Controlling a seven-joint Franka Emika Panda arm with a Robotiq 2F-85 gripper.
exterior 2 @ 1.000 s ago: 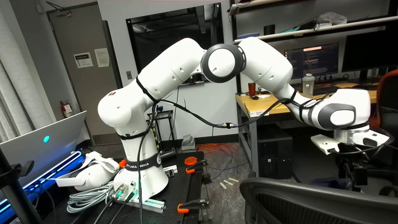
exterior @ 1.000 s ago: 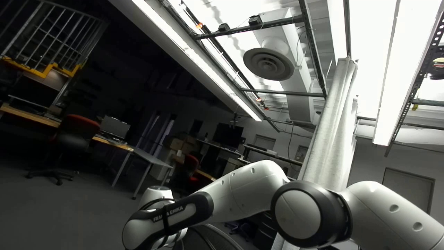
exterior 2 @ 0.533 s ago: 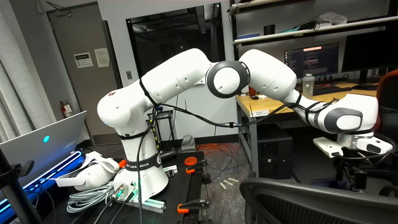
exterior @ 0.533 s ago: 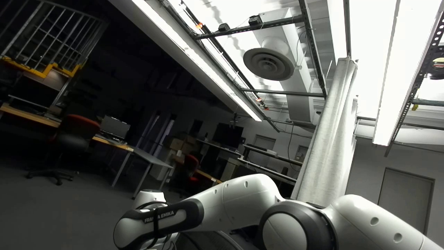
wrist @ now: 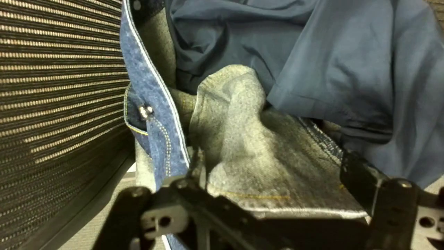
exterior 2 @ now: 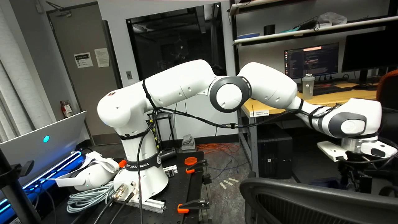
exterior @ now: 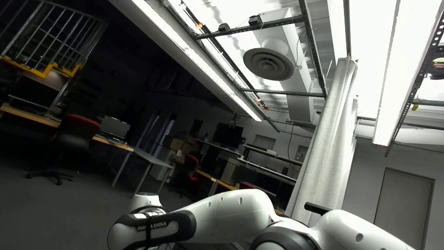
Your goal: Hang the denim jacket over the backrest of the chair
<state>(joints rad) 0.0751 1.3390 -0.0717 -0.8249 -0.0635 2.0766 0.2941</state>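
The denim jacket (wrist: 239,139) lies crumpled in the wrist view, with a blue buttoned strip, a pale grey inner side and smooth grey-blue cloth that looks like lining. A dark blue patch of the jacket (exterior 2: 325,182) shows behind the backrest in an exterior view. The chair (exterior 2: 311,196) has a dark rounded mesh backrest; its mesh (wrist: 62,76) fills the left of the wrist view. My gripper (wrist: 272,158) is open, fingers wide apart, with grey denim showing between and beneath them. Whether they touch it I cannot tell. The gripper (exterior 2: 363,183) is partly hidden by the backrest.
A desk (exterior 2: 339,95) with monitors and a shaker bottle (exterior 2: 307,87) stands behind the arm, above a black computer tower (exterior 2: 273,152). An orange-backed chair (exterior 2: 388,87) is at the right edge. The black robot table (exterior 2: 183,180) has clamps on its edge.
The arm has lowered steadily in both exterior views. The hand has moved down and slightly right, behind the chair's backrest. The chair has not moved.
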